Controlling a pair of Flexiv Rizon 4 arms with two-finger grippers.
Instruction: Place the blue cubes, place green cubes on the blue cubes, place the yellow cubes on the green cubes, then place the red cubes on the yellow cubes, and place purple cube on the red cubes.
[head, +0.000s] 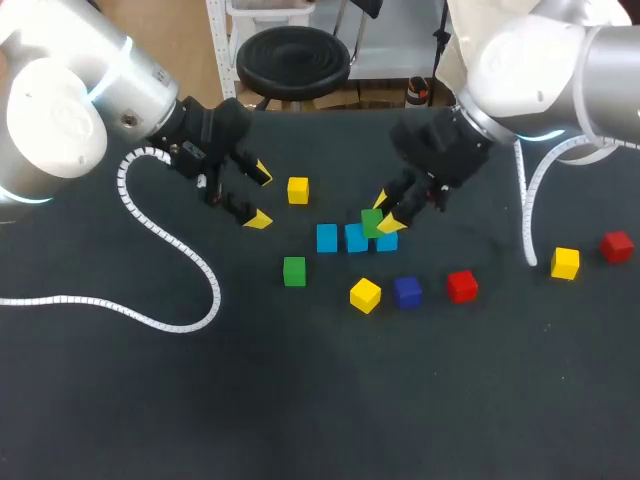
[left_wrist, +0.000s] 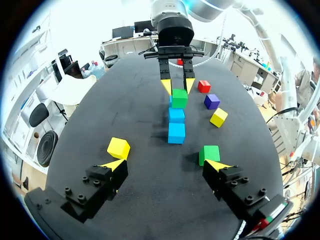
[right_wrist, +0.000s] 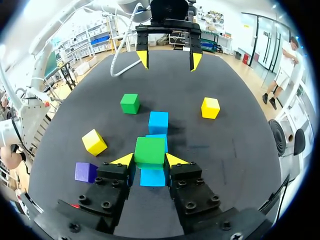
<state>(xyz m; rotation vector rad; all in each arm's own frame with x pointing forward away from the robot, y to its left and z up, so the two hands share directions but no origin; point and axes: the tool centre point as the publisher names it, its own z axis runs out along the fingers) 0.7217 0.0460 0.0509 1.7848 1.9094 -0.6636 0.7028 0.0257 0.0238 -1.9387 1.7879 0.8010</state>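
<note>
Left gripper (head: 260, 196) splayed and empty, at 10 o'clock of the blue cube row (head: 356, 238) | right gripper (head: 386, 213) clenched on green cube (head: 372, 222) over the row's 3 o'clock end | advice: centre it over the seam between two blue cubes, lower it level, and seat it fully before letting go.

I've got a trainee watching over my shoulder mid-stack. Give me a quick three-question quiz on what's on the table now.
1. True or false: the left gripper holds a cube.
2. The right gripper is shut on which cube? A red, B green, C purple.
3. How many blue cubes are there?
Key: 1 false, it is open and empty; 2 B, a green cube; 3 three, in a row.
</note>
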